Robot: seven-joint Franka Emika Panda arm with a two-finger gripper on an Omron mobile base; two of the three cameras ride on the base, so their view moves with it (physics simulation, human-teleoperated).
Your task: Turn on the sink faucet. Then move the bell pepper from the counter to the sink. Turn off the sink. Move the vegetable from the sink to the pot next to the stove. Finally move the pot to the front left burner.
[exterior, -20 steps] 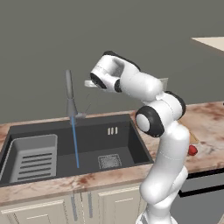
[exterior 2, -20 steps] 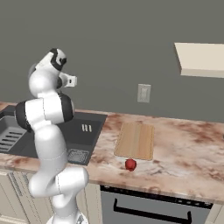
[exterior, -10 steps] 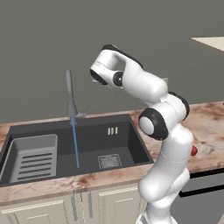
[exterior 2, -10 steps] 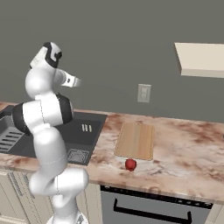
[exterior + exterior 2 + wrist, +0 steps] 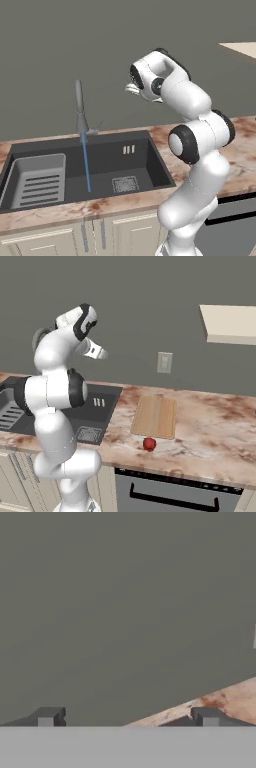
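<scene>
Bell pepper (image 5: 149,444), a small glossy red roundish vegetable, sits on the pinkish-beige marble-patterned counter (image 5: 210,436) a little below the middle of the right base view, just in front of the near edge of a pale wooden cutting board (image 5: 155,416) and well apart from the arm. Left of it in that view lies the large dark grey rectangular sink (image 5: 107,165), which fills the lower left of the left base view, with a lighter grey slotted tray insert (image 5: 39,180) at its left end and a square drain grate (image 5: 125,184) toward its right. At the back rim stands the tall thin grey metal sink faucet (image 5: 79,107), upright, and a thin blue stream of water (image 5: 86,165) falls from it to the basin floor.

High in the centre of the left base view, the two-finger gripper (image 5: 133,89) hangs in the air against the grey wall (image 5: 125,602), above the sink's right part and away from the faucet. In the hand view its dark fingertips (image 5: 47,716) stand wide apart at the bottom with nothing between them: the pincer is released. A white wall outlet (image 5: 164,362) is above the board, and a cream shelf (image 5: 230,323) is at upper right.
</scene>
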